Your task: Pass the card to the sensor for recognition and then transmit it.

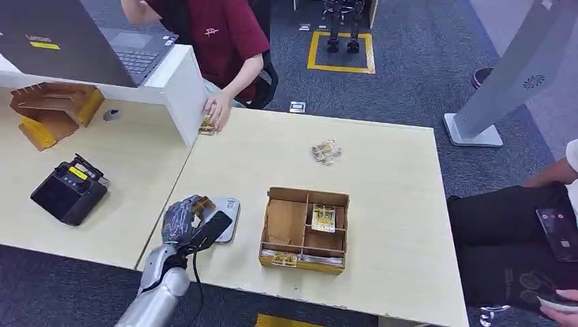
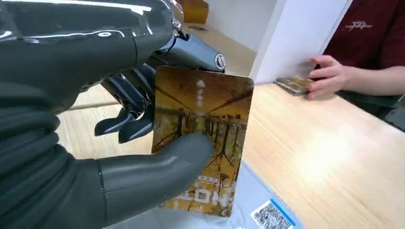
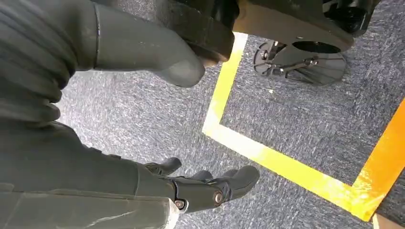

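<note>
Gripping the card (image 2: 203, 143) between thumb and fingers, the left hand (image 1: 187, 221) holds it just above the grey card reader (image 1: 228, 216) at the table's (image 1: 382, 177) near edge. Further right sits a wooden compartment box (image 1: 305, 230) with a card in one cell. A bundle of cards (image 1: 326, 151) lies beyond. The right hand (image 3: 143, 143) hangs over carpet, fingers loosely apart, holding nothing.

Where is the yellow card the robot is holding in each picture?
Head view: the card peeks out of the left hand, low and left, above the grey sensor.
Left wrist view: centre, pinched by thumb and fingers.
Right wrist view: not in it.
Shared landmark: the sensor.
</note>
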You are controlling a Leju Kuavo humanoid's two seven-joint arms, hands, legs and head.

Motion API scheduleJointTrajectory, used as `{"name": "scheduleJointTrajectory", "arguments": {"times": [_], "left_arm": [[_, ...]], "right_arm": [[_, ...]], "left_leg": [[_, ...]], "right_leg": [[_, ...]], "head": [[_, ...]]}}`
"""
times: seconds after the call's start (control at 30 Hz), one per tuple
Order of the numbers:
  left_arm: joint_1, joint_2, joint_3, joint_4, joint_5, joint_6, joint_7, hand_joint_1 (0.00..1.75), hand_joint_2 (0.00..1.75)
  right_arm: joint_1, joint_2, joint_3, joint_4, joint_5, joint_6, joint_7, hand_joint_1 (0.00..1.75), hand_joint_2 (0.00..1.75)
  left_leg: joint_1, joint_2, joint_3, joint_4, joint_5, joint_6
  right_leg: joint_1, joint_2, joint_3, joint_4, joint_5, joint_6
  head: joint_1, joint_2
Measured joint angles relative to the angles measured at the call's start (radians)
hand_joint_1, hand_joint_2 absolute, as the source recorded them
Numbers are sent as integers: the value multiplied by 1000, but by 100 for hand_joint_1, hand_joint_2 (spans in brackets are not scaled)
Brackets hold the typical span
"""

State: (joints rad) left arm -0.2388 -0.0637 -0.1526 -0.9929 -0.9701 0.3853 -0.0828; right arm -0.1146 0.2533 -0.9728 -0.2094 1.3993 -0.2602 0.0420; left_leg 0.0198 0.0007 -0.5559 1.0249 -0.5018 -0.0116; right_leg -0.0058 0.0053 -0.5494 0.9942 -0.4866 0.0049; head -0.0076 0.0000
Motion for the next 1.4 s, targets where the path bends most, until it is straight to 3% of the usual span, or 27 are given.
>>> {"name": "scheduleJointTrajectory", "arguments": {"times": [0.17, 0.33, 0.5, 0.7, 1.13, 1.33, 1.4], "left_arm": [[-17, -8, 2, 46, -21, 11, -4, 175, 175], [-21, -18, 24, 53, 32, -23, -56, 175, 175], [-27, -21, 24, 50, 15, -67, -39, 175, 175], [-30, -26, 24, 56, -26, -51, -5, 175, 175], [-83, -39, 31, 240, -208, 128, 109, 175, 175], [-98, -40, 53, 280, -213, 155, 72, 175, 175], [-96, -42, 66, 279, -184, 176, 22, 175, 175]], "right_arm": [[-1, 0, 0, 0, 2, 0, 3, 0, 175], [-1, 0, 0, 0, 1, 0, 3, 0, 175], [-1, 0, 0, 0, 0, 2, 2, 0, 175], [-3, 0, 0, 0, 2, 8, 0, 0, 175], [-13, 5, 15, 0, 22, 14, 7, 0, 175], [-14, 6, 19, 0, 23, 14, 10, 0, 175], [-14, 6, 19, 0, 22, 13, 10, 0, 175]], "left_leg": [[0, 0, 2, 0, 0, 0], [0, -1, 2, 0, 0, 0], [0, -1, 3, 0, 0, 0], [0, -1, 3, 0, 0, 0], [0, -1, 5, 0, 0, 0], [0, -1, 7, -1, 0, 0], [0, -1, 7, -1, 0, 0]], "right_leg": [[0, -1, 2, 0, 0, 0], [0, -2, 3, 0, 0, 0], [0, -2, 4, 0, 0, 0], [0, -2, 4, 0, 0, 0], [0, -2, 6, 0, 0, 0], [0, -3, 8, 0, 0, 0], [0, -3, 8, 0, 0, 0]], "head": [[0, 0], [0, 0], [0, 0], [0, 0], [0, 0], [0, 0], [0, 0]]}}
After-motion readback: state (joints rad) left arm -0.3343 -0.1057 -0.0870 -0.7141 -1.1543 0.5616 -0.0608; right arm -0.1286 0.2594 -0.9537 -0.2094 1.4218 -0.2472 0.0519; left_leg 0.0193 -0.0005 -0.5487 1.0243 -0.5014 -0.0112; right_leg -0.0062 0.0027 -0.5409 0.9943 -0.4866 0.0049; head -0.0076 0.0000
